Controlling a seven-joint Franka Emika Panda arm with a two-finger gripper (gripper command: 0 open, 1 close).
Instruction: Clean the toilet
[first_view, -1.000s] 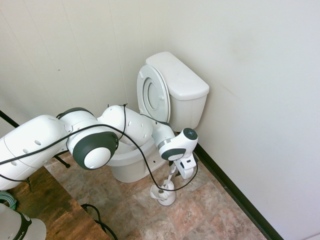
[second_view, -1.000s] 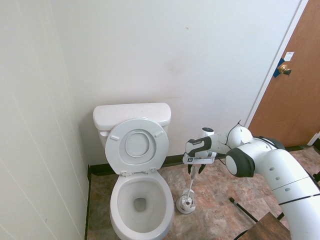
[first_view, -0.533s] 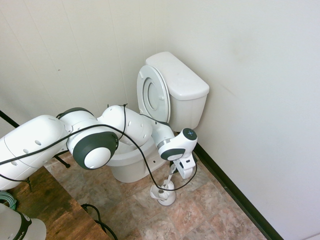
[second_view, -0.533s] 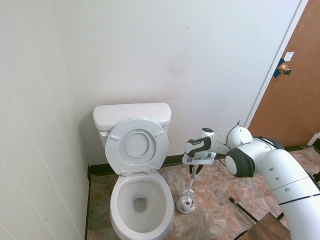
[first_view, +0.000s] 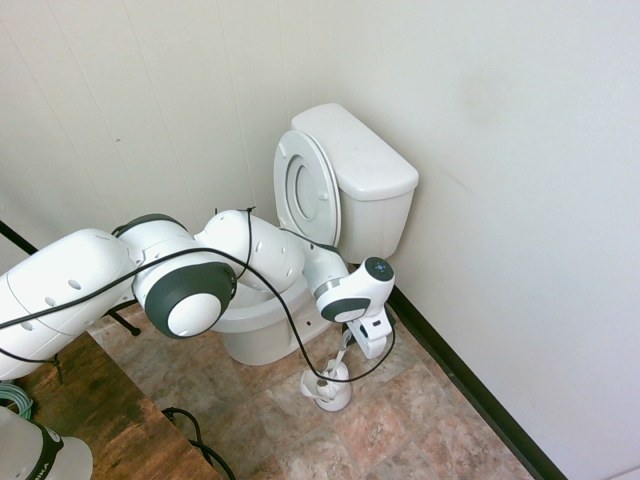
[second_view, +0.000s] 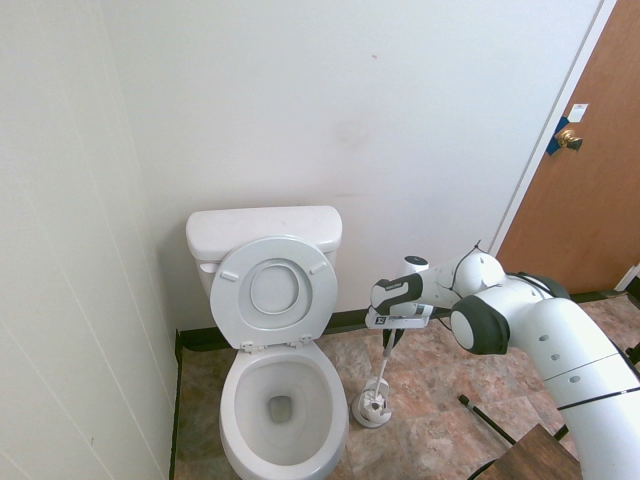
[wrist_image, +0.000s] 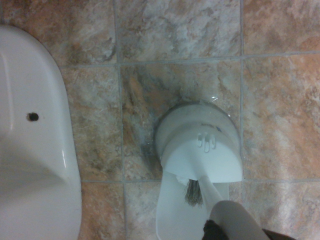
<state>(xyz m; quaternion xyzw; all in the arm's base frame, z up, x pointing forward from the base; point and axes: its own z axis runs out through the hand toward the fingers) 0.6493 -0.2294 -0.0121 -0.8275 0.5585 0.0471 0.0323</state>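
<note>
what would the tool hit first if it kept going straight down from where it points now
The tool points down, shut on the toilet brush handle. Straight below, it would likely first meet the white brush holder on the tile floor, beside the toilet, not the bowl.

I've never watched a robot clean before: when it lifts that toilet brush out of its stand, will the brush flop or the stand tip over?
The brush probably stays stiff: its thin handle runs straight up to the shut end effector. It looks light. The stand is small and round on smooth tile, so it may slide or tip if the bristles catch on the way out.
</note>
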